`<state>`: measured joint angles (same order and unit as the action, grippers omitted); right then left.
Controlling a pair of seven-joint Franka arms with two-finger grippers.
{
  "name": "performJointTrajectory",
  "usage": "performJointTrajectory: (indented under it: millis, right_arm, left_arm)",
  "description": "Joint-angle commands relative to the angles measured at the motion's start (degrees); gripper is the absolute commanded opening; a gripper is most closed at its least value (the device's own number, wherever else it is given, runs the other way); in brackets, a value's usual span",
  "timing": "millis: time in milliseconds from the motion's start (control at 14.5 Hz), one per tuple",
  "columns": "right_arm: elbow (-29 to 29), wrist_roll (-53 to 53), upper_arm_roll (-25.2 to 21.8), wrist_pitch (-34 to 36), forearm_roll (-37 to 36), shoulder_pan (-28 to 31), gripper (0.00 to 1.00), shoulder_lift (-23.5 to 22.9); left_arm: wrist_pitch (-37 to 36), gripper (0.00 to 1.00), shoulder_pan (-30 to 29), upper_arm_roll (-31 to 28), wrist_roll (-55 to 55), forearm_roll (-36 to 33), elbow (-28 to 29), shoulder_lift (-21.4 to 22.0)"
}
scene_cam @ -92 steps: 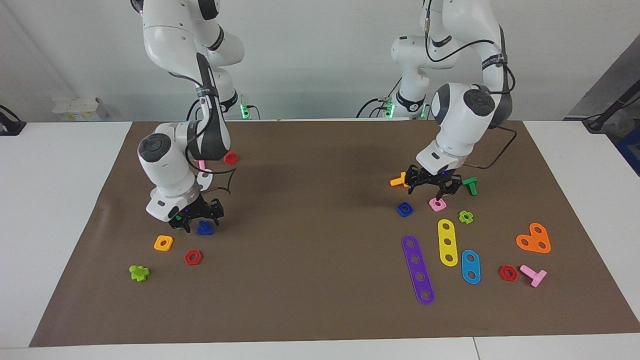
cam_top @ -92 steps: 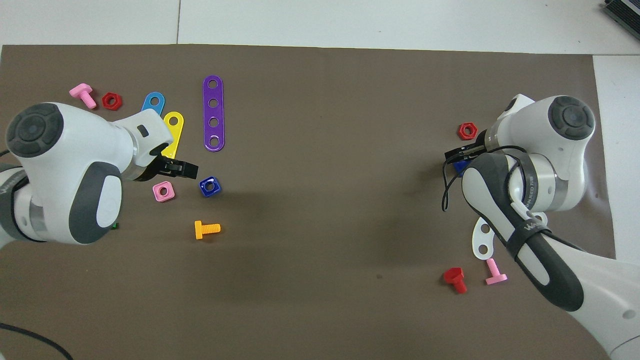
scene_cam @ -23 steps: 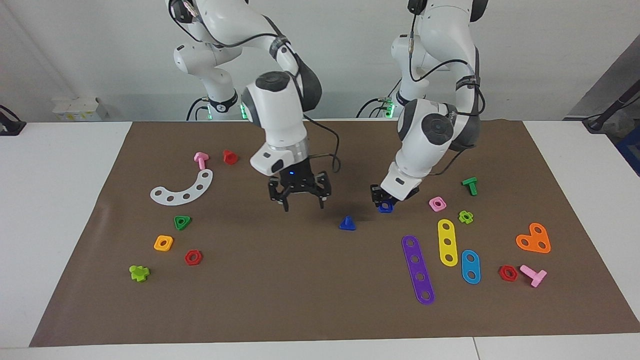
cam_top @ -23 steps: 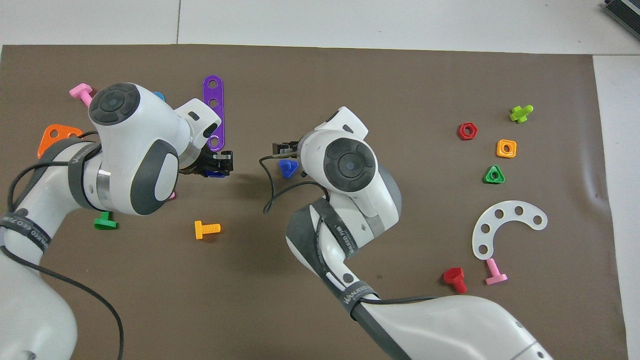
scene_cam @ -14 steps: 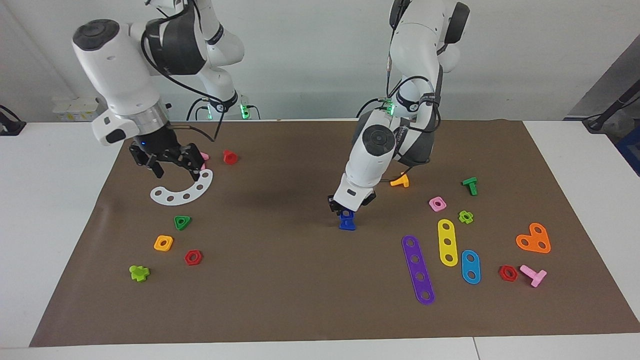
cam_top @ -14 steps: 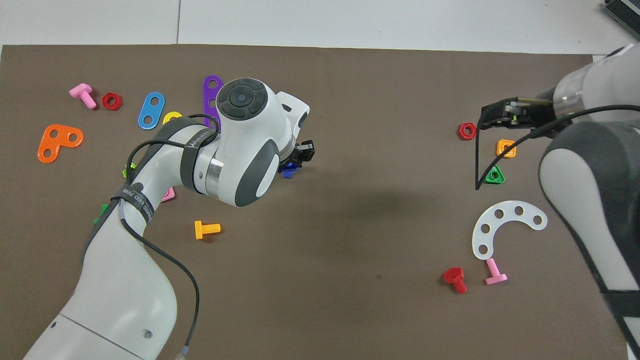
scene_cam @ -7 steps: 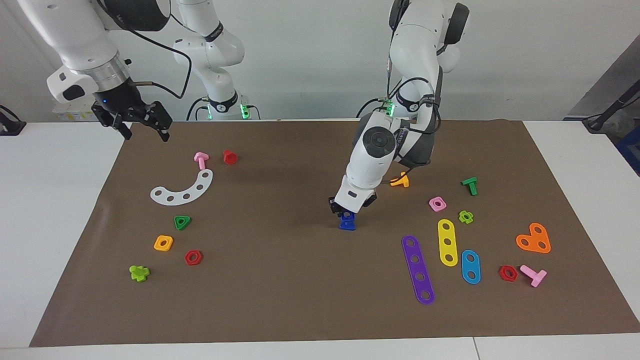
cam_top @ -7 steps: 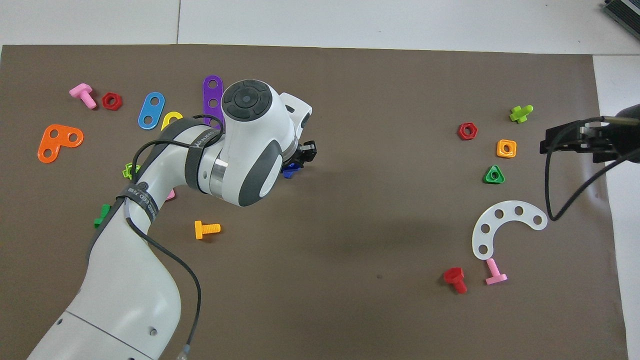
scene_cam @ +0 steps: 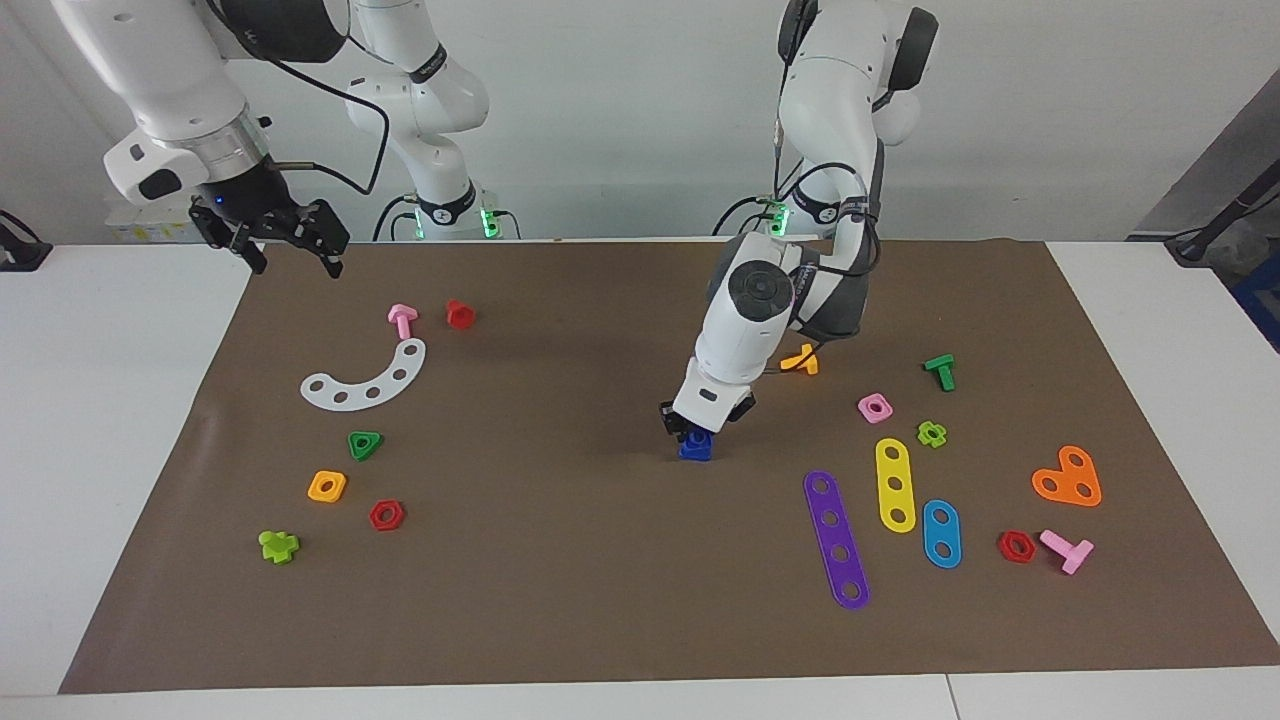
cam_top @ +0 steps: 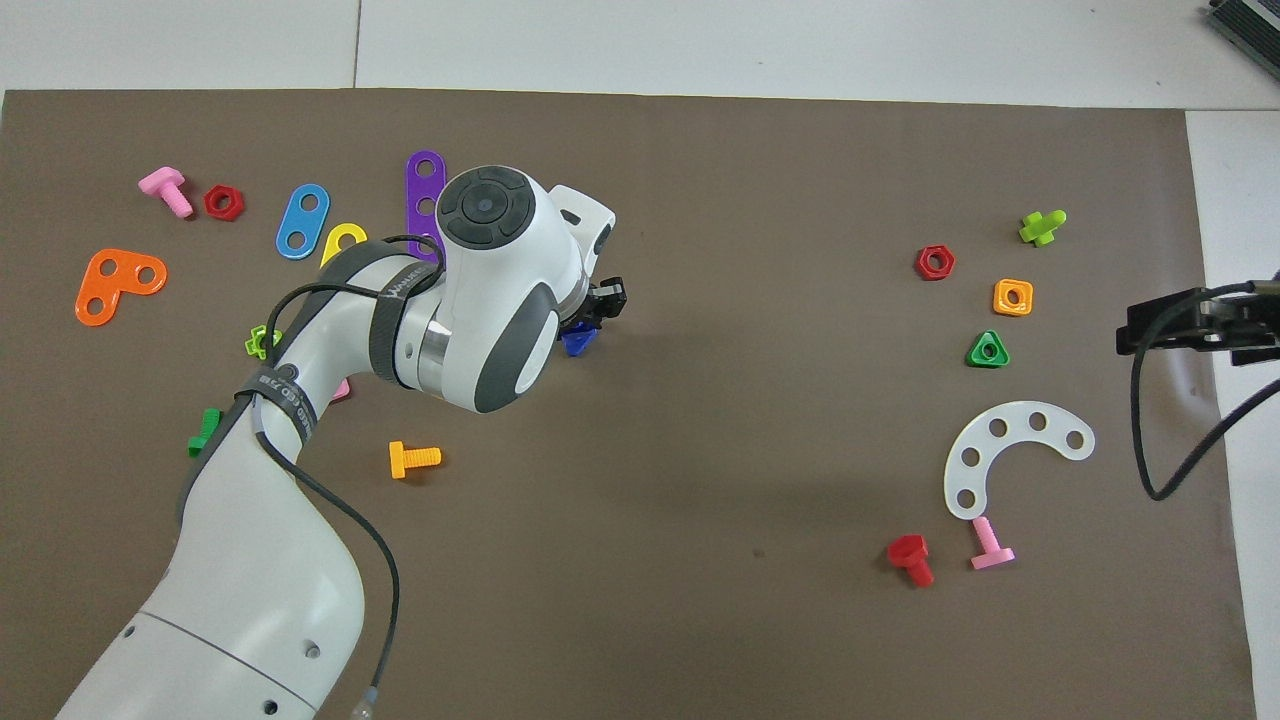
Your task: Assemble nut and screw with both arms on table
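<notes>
The left gripper (scene_cam: 693, 432) sits low at the mat's (scene_cam: 600, 600) middle, on the nut (scene_cam: 696, 437) stacked over the screw (scene_cam: 693, 453); the right gripper (scene_cam: 290, 252) hangs over the middle of the mat's right edge; loose parts crowd both mat ends

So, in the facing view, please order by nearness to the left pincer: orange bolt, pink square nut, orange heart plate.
Left pincer, shut on the nut:
1. Orange bolt, nearer the robots.
2. Pink square nut, toward the left arm's end.
3. Orange heart plate, nearest that end.
</notes>
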<state>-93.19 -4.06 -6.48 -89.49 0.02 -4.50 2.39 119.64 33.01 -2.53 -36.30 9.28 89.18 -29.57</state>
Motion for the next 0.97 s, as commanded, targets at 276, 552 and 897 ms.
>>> performJointTrajectory:
  millis: [276, 552, 897]
  right_arm:
    - [0.2, 1.2, 1.0, 1.0, -2.9, -0.2, 1.00, 1.0]
    - [0.1, 0.9, 1.0, 0.9, -2.4, 0.3, 1.00, 1.0]
    - [0.1, 1.3, 1.1, 1.2, -2.4, -0.3, 1.00, 1.0]
  left_arm:
    - [-0.4, 0.00, 0.4, -0.5, -0.7, -1.7, 1.4, 0.5]
    - [0.3, 0.00, 0.7, -0.5, -0.8, -1.8, 2.6, 0.5]
    - [7.5, 0.00, 1.0, -0.5, -0.8, -1.9, 8.9, 1.9]
